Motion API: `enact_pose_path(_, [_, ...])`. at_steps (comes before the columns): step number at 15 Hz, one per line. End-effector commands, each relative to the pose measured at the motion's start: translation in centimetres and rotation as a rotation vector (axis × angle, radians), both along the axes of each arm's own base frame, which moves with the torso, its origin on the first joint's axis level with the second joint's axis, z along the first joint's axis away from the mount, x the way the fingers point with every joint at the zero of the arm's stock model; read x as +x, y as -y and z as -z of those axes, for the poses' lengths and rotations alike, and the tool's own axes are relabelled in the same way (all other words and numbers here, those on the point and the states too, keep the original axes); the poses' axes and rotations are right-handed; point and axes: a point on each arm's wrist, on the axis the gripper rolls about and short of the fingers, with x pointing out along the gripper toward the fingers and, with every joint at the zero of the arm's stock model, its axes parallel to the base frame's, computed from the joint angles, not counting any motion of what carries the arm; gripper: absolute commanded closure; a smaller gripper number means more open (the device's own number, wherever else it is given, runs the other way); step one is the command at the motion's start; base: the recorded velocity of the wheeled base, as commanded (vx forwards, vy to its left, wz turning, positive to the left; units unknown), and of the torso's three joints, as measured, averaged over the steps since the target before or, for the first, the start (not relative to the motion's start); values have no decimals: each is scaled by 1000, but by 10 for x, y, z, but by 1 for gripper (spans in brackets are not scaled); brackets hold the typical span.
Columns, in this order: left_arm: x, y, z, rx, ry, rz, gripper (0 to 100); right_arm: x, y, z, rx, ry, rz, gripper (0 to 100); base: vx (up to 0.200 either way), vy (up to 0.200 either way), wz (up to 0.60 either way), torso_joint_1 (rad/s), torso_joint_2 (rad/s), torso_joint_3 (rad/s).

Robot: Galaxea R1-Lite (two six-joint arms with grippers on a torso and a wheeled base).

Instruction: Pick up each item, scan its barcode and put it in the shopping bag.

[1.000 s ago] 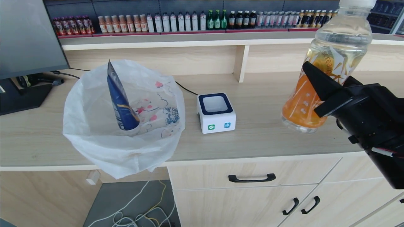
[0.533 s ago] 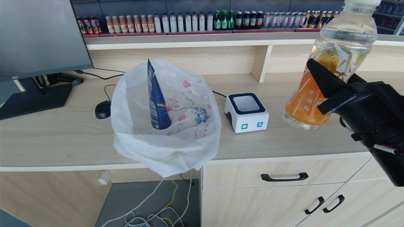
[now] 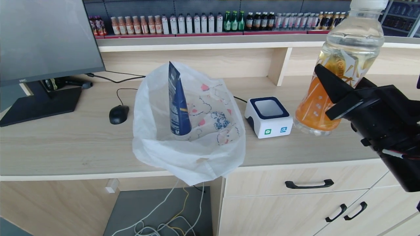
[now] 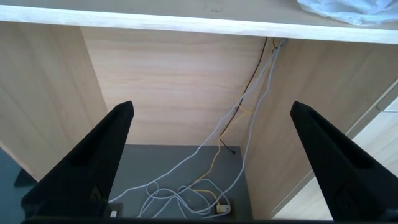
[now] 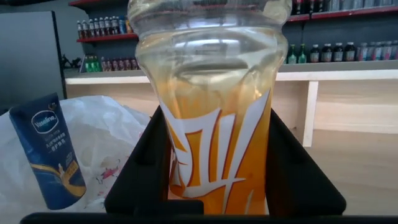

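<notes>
Carrying the bottle (image 3: 344, 55) to the scanner (image 3: 269, 117) is the step in hand: the right gripper (image 3: 323, 93) pinches it nearly upright, just right of the scanner. Next, I think, its barcode must face the scanner window. The left gripper (image 4: 211, 106) hangs spread below the counter (image 3: 65, 147). Since earlier the camera turned left and the bottle came nearer the scanner.

The bottle (image 3: 351, 42) is clear, glossy plastic, and the shopping bag (image 3: 183, 164) is thin, crinkled, translucent white plastic. The surface (image 3: 65, 144) is pale, matt wood grain; the scanner box (image 3: 274, 131) is smooth white plastic.
</notes>
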Motion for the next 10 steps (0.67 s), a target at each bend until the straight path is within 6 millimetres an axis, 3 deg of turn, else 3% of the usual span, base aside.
enact_pose_path(1, [0, 0, 0, 0, 0, -1, 0, 12, 3, 5, -8, -17, 36, 100, 0, 0, 0, 0, 0, 0])
enact_pose_path(4, [0, 0, 0, 0, 0, -1, 0, 28, 15, 2, -34, 2, 120, 100, 0, 0, 0, 0, 0, 0])
enact_pose_path(6, [0, 0, 0, 0, 0, -3, 0, 42, 12, -1, -23, 17, 133, 100, 0, 0, 0, 0, 0, 0])
enact_pose_path(10, [0, 0, 0, 0, 0, -3, 0, 46, 16, 26, -10, -99, 119, 100, 0, 0, 0, 0, 0, 0])
